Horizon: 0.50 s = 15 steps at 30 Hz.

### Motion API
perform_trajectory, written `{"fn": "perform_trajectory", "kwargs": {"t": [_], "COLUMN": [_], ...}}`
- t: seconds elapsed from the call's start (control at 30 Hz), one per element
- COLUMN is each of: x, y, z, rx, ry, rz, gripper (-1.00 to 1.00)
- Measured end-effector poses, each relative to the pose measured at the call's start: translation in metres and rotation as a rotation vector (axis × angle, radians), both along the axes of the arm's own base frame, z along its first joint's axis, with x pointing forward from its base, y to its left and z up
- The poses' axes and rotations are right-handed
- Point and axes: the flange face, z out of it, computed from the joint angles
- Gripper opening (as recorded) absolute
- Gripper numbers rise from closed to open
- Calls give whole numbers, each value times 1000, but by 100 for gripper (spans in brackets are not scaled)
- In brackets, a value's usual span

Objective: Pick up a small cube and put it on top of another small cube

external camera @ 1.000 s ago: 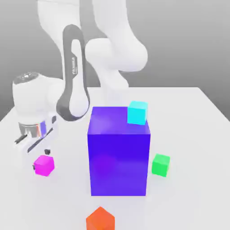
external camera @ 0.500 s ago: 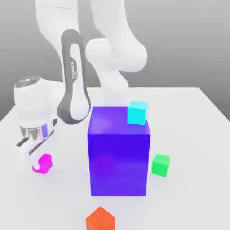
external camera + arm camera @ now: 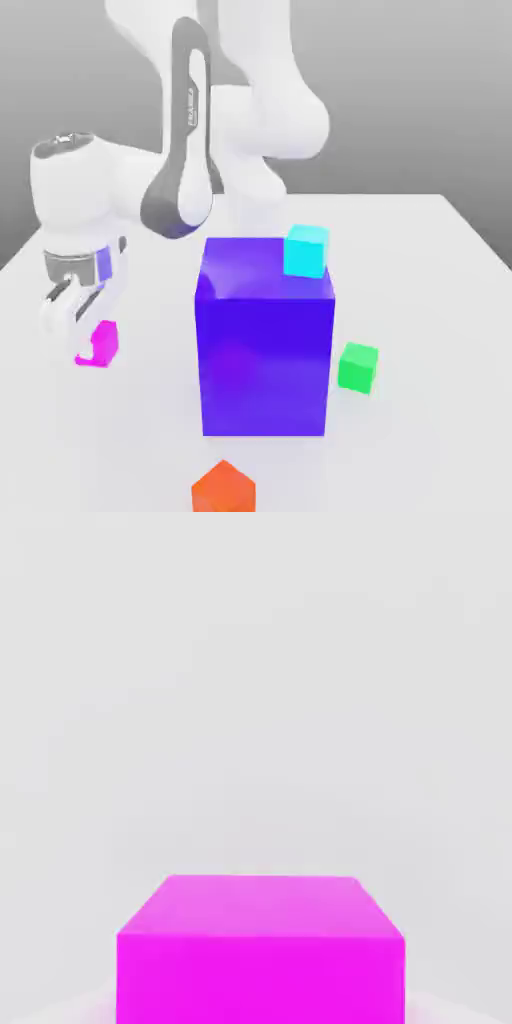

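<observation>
Step in hand: carry phase, just past the grasp. Fingers (image 3: 92, 345) clenched on the small cube (image 3: 100, 344), the magenta-pink one, w/ the gripper body above it pointing down. Cube hangs on the exterior view's left of the big purple block (image 3: 265, 350), well apart from it, approx level w/ the block's mid-height and seemingly a little above the surface (image 3: 440, 290), though the clearance can't be judged for sure. In the hand view the pink cube (image 3: 260, 952) sits close under the camera, top face and one side showing, pale ground beyond.

Still to do: whole placing half of the task. No stack made yet.

Candidate targets, all relative to the purple block: cyan cube (image 3: 306, 250) on the block's top at its far corner toward the exterior view's right; green cube (image 3: 357, 366) on the surface just beside the block's right side; orange-red cube (image 3: 223, 488) on the surface in front of the block, nearest the camera.

Next move calls for: more lift first, probably, then travel toward the chosen cube, w/ enough height to clear the purple block if going across it. Then centring over the target, square alignment, gentle lowering, release only once resting. Off-centre drop likely = topple.
</observation>
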Motion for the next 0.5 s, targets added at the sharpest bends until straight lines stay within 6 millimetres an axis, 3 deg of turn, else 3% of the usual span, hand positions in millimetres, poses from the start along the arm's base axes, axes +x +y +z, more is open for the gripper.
{"fn": "perform_trajectory", "kwargs": {"t": [0.27,0.5], "x": [70,121], "y": [50,111], "z": [6,11], "rx": [-57,-106], "ry": [66,130], "rz": [701,1307], "gripper": [-100,-100]}}
